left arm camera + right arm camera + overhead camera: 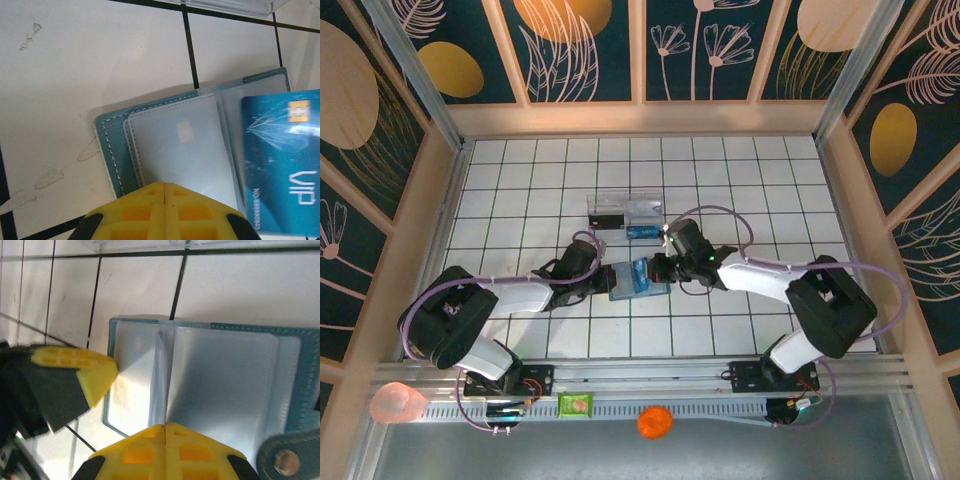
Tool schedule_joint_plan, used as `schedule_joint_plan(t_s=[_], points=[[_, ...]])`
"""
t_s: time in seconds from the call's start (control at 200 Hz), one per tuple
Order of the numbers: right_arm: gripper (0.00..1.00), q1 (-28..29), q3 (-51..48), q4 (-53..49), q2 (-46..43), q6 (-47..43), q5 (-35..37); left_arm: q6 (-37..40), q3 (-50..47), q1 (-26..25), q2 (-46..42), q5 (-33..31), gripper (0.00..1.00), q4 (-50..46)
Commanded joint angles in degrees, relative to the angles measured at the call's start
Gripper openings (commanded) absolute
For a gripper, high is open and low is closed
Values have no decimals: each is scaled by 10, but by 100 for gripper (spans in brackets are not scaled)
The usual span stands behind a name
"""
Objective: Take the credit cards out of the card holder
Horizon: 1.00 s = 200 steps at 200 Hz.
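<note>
Closed tight, left gripper (163, 200) meets the open card holder (112, 140) at 9 o'clock, right gripper (165, 440) likewise closed at 3 o'clock; blue credit card (277, 165) sits over it, centre of the table (520, 200).

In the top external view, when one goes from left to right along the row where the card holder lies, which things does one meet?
left claw → card holder → right claw, shut on the blue credit card
</note>
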Motion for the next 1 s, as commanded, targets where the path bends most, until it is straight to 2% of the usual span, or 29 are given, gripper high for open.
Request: schedule_joint_plan(t_s=[0.0,0.105,0.28,0.46,0.716,0.736,0.771,0.996], points=[[0,-4,45,-77,-38,-155,35,20,9,6,-7,1,0,-54],[0,9,90,-125,-50,-256,76,25,21,6,-19,9,8,-61],[0,22,158,-168,-49,-404,161,23,31,7,-51,18,29,-74],[0,26,245,-235,-9,-534,177,17,37,8,-81,24,48,-90],[0,22,399,-373,96,-661,188,4,30,13,-115,6,82,-118],[0,22,411,-380,105,-668,188,4,29,12,-117,5,91,-120],[0,20,431,-396,119,-683,184,3,30,14,-120,1,98,-126],[0,11,579,-522,210,-759,174,-3,33,25,-135,-22,99,-158]])
